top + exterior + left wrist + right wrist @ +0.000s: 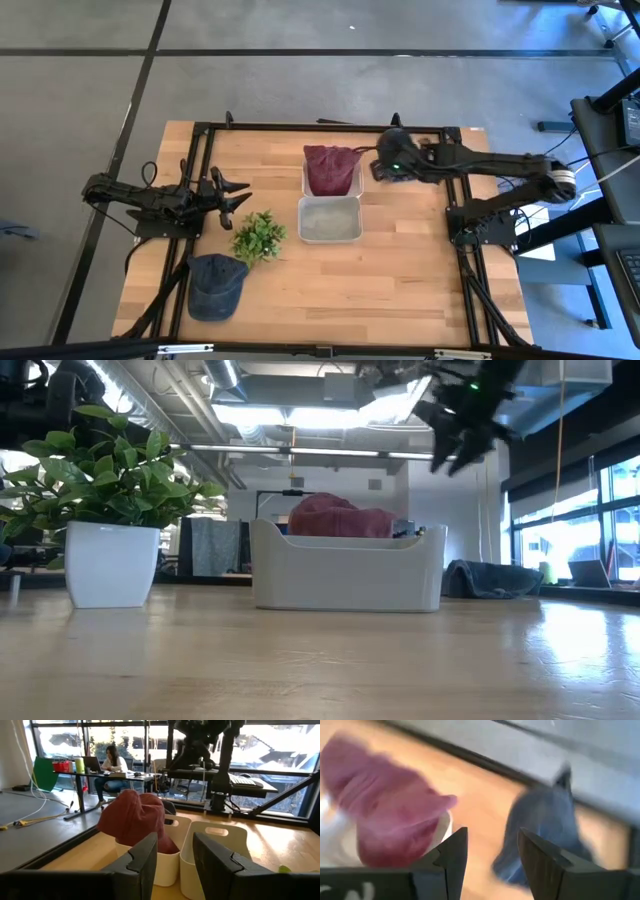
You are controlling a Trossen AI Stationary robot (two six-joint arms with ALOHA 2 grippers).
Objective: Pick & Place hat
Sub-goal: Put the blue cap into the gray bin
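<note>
Blue cap (pixel 215 284): nearest, on the surface just in front of the potted plant (pixel 260 236). Looks light, soft crown, stiffer brim; judged best pinched at crown or brim edge.

Grey bin (pixel 331 219): right of the plant, empty. White bin (pixel 309 180) beyond it, holding red hat (pixel 332 168), soft, slumped, overflowing the rim.

Left gripper (pixel 240 197): just behind the plant, fingers apart, empty. Right gripper (pixel 385 162): raised, beside the red hat, well past the plant, fingers apart, empty.

Count: three hats, two bins, one plant.
</note>
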